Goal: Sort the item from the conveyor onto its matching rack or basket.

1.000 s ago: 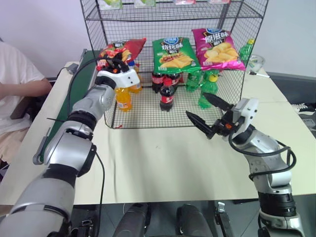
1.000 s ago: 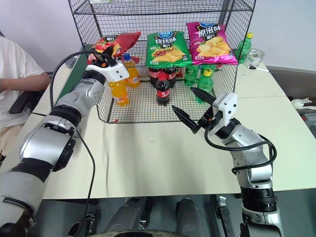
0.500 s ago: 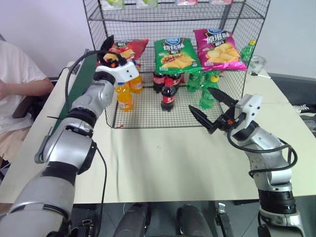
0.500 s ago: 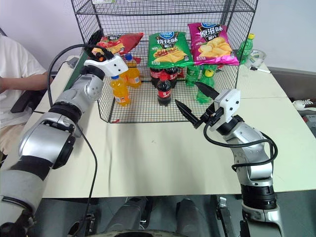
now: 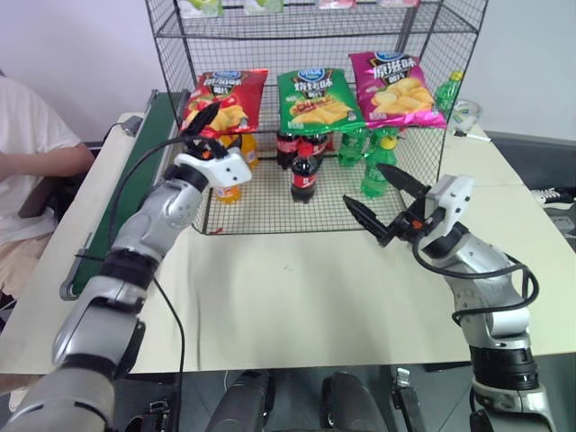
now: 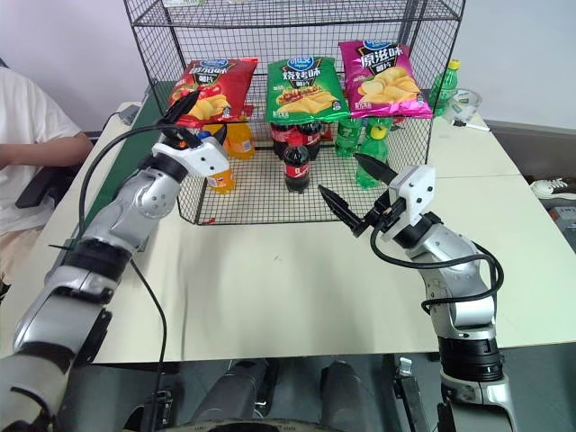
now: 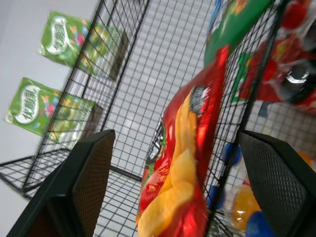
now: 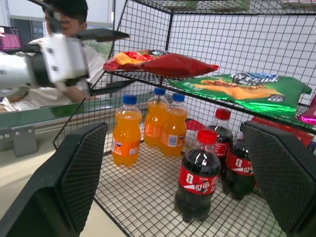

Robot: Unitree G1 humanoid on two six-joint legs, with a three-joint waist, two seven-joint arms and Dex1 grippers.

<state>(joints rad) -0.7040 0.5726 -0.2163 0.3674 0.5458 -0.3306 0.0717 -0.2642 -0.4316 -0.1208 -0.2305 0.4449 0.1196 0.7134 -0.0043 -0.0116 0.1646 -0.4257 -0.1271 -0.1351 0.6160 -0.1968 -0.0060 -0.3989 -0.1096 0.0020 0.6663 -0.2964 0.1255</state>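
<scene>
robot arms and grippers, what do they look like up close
Both arms have silver-grey metal shells with black joints and a loose black cable. The left gripper and right gripper each have a white housing and two pointed black fingers with mesh-textured pads.

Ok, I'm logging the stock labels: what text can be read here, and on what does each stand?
"原滋味": on the magenta chip bag.
"烧烤味": on the green chip bag.
Red snack bag, cola bottles, green cartons: lettering is there but too blurred or small to read.
</scene>
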